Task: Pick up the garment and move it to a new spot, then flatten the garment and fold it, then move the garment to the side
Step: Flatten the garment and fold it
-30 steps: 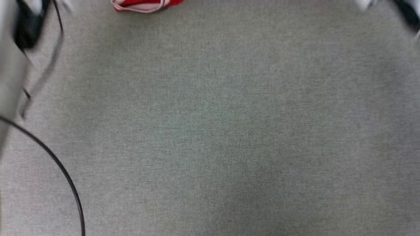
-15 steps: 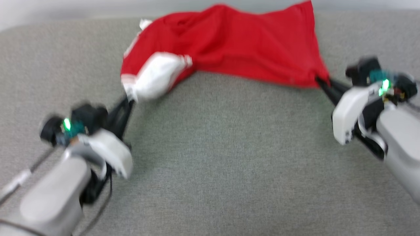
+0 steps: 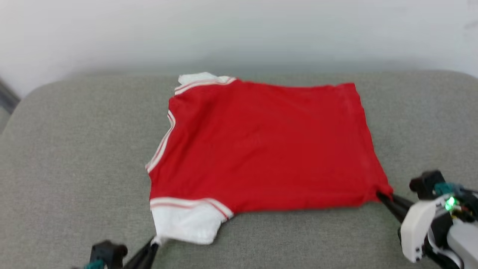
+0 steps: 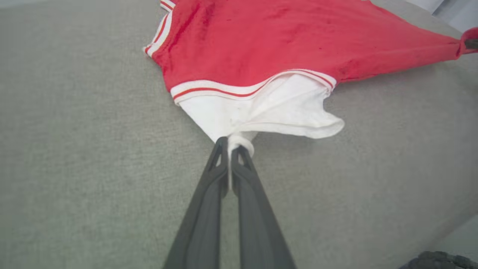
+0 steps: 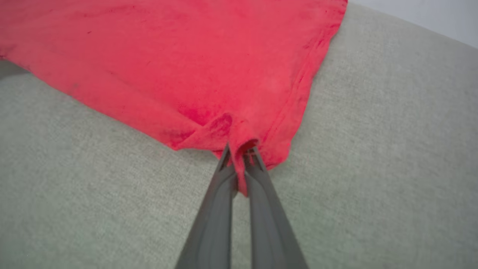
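The garment [image 3: 261, 145], red with white red-striped sleeves, lies spread flat on the grey padded surface [image 3: 74, 157], plain red side up. My left gripper [image 3: 154, 243] at the bottom left is shut on the near white sleeve's edge [image 4: 239, 141]. My right gripper [image 3: 381, 195] at the lower right is shut on the near red hem corner [image 5: 241, 147]. In the left wrist view the garment [image 4: 298, 37] stretches away to the right. The right wrist view has the red cloth [image 5: 168, 56] running up and left from my pinch.
The grey padded surface [image 5: 373, 149] ends at a rounded far edge below a pale wall [image 3: 239, 33]. Bare grey fabric lies to the left, right and front of the garment.
The head camera has swung up. The garment, bunched and hanging between my grippers half a second ago, now lies spread flat. Both grippers sit lower and nearer, still pinching the same edges.
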`<state>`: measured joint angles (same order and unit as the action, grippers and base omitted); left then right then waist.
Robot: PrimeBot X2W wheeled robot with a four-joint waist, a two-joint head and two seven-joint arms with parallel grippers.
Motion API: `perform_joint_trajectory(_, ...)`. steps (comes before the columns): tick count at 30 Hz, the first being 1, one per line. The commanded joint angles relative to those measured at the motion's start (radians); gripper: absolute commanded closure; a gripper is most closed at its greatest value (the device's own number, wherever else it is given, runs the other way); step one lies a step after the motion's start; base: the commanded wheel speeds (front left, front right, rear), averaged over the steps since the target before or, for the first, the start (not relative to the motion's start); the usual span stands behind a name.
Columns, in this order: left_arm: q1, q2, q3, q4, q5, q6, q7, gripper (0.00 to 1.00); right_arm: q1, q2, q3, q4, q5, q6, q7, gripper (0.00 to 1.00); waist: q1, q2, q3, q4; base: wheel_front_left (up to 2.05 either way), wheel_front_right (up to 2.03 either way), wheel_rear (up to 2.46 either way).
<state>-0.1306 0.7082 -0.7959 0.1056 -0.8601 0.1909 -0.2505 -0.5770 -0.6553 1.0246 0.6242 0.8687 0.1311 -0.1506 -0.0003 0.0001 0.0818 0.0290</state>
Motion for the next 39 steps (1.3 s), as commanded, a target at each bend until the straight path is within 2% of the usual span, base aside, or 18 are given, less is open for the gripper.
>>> perform_joint_trajectory(1,0.045,0.005,-0.004,-0.018,-0.019,0.011,-0.001,1.0,0.041,-0.013,-0.004,-0.013,0.005,-0.001,-0.004,1.0,0.0003,-0.0001,-0.037,-0.001,0.0,0.0,0.0)
perform_joint_trajectory(5,0.156,0.023,0.002,-0.071,-0.055,0.051,-0.005,1.0,0.142,-0.045,-0.016,-0.054,0.01,-0.001,-0.007,1.0,0.0003,-0.0001,-0.072,-0.007,0.0,0.0,0.0)
perform_joint_trajectory(11,0.271,0.039,-0.025,-0.14,-0.085,0.083,0.006,1.0,0.284,-0.087,-0.055,-0.131,-0.007,-0.001,0.011,1.0,0.0003,-0.0001,-0.1,-0.01,0.0,0.0,0.0)
perform_joint_trajectory(17,0.317,0.063,-0.044,-0.169,-0.095,0.091,0.028,1.0,0.394,-0.106,-0.128,-0.199,-0.041,-0.001,0.053,1.0,0.0003,-0.0001,-0.109,-0.011,0.0,0.0,0.0)
perform_joint_trajectory(21,0.286,0.07,-0.031,-0.179,-0.08,0.093,0.022,1.0,0.423,-0.093,-0.194,-0.233,-0.073,-0.001,0.079,1.0,0.0003,-0.0001,-0.109,-0.011,0.0,0.0,0.0)
perform_joint_trajectory(23,0.263,0.078,-0.02,-0.176,-0.067,0.088,0.019,1.0,0.428,-0.086,-0.23,-0.253,-0.087,-0.001,0.096,1.0,0.0003,-0.0001,-0.109,-0.011,0.0,0.0,0.0)
perform_joint_trajectory(24,0.212,0.084,-0.009,-0.169,-0.042,0.074,0.018,1.0,0.424,-0.079,-0.281,-0.283,-0.111,-0.001,0.121,1.0,0.0003,-0.0001,-0.104,-0.013,0.0,0.0,0.0)
perform_joint_trajectory(27,0.143,0.095,-0.004,-0.162,-0.012,0.057,0.036,1.0,0.415,-0.071,-0.327,-0.316,-0.131,-0.001,0.146,1.0,0.0003,-0.0001,-0.092,-0.015,0.0,0.0,0.0)
perform_joint_trajectory(39,-0.169,0.077,0.029,-0.079,0.065,-0.034,0.107,1.0,0.344,-0.033,-0.485,-0.424,-0.193,-0.001,0.24,1.0,0.0003,-0.0001,0.041,-0.043,0.0,0.0,0.0)
